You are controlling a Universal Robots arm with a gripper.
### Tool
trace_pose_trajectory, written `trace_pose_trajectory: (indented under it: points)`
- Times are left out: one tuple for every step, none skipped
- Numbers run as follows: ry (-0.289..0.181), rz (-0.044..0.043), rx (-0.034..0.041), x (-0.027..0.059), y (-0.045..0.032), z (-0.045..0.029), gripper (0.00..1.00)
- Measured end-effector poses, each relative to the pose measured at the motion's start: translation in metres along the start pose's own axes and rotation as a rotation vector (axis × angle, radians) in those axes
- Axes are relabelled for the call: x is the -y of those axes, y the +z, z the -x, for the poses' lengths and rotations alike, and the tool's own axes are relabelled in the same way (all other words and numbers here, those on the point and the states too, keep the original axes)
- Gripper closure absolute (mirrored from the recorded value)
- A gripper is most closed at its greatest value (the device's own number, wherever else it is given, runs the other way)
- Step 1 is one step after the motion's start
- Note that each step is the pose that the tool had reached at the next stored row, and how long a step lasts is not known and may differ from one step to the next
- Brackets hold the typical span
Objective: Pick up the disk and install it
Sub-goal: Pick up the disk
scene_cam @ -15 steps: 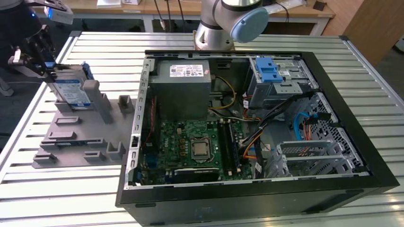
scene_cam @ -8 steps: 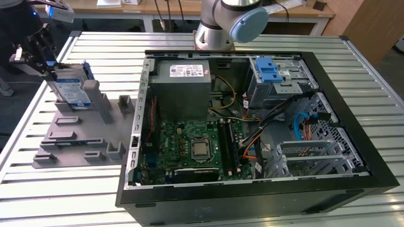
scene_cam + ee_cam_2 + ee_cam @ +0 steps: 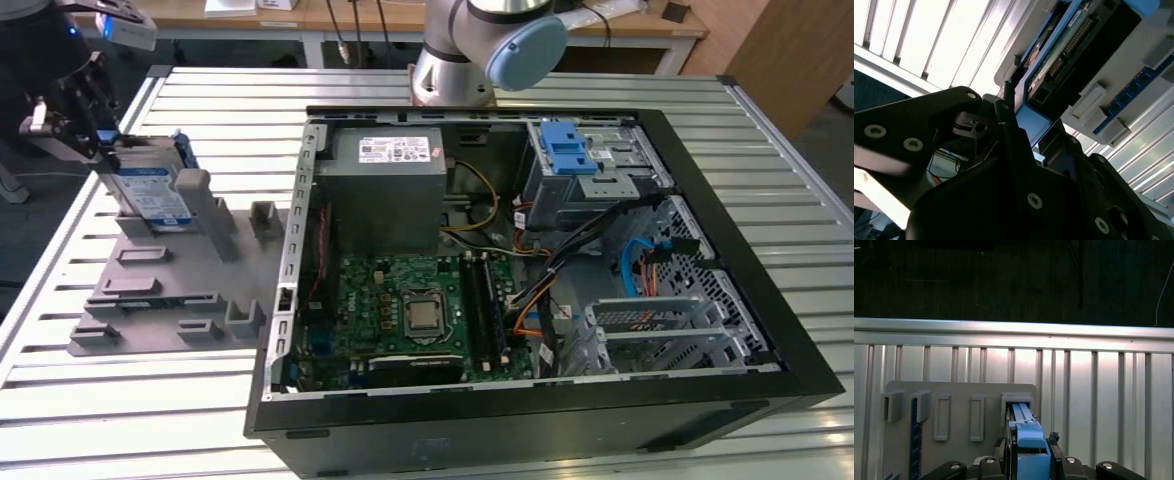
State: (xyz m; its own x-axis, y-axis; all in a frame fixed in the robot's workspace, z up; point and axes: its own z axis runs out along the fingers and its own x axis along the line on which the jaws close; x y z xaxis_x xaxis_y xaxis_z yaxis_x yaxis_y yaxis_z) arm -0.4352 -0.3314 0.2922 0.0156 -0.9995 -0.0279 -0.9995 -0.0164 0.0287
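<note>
The disk (image 3: 150, 192), silver-grey with a blue-and-white label and a blue carrier bracket, stands on edge and slightly tilted in a slot of the grey holder plate (image 3: 174, 290), at the exterior view's left. My gripper (image 3: 98, 140) sits at the disk's upper far end. In the first wrist view the fingers (image 3: 1054, 442) press against both sides of the blue bracket (image 3: 1026, 437), so the gripper (image 3: 1026, 446) is shut on the disk. The second wrist view shows the disk's underside and connector edge (image 3: 1069, 40) beyond one finger (image 3: 1009, 125).
The open computer case (image 3: 747, 250) lies at the exterior view's right of the holder. Inside are a grey power supply (image 3: 387, 190), a motherboard (image 3: 414, 310) and a silver drive cage with a blue latch (image 3: 567, 155). The arm's base (image 3: 461, 50) stands behind the case on the slatted metal table (image 3: 134, 420).
</note>
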Motion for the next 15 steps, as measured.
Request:
trace_pose_trajectory:
  points:
    - [0.0,0.0,-0.0001,0.0,0.0001,-0.0004,0.55]
    - [0.0,0.0002,-0.0002,-0.0001,0.0001,-0.0009,0.55]
    - [0.0,0.0002,-0.0003,-0.0001,0.0002,-0.0014,0.57]
    - [0.0,0.0003,-0.0003,0.0,0.0001,-0.0017,0.57]
    - [0.0,0.0002,-0.0003,0.0,0.0001,-0.002,0.63]
    - [0.0,0.0001,-0.0003,0.0,0.0002,-0.0022,0.64]
    - [0.0,0.0001,-0.0002,0.0,0.0002,-0.0023,0.64]
    - [0.0,0.0,-0.0002,0.0,0.0002,-0.0023,0.64]
    - [0.0,0.0,-0.0003,-0.0001,0.0001,-0.0023,0.64]
    - [0.0,-0.0002,-0.0005,-0.0001,0.0,-0.0024,0.64]
    - [0.0,-0.0002,-0.0007,-0.0001,-0.0003,-0.0024,0.64]
    - [0.0,0.0,-0.0008,-0.0001,-0.0009,-0.0023,0.64]
    - [0.0,0.0001,-0.0008,-0.0001,-0.0017,-0.0023,0.64]
    - [0.0,0.0,-0.0008,-0.0001,-0.0027,-0.0023,0.64]
    - [0.0,0.0001,-0.0009,-0.0002,-0.004,-0.0022,0.64]
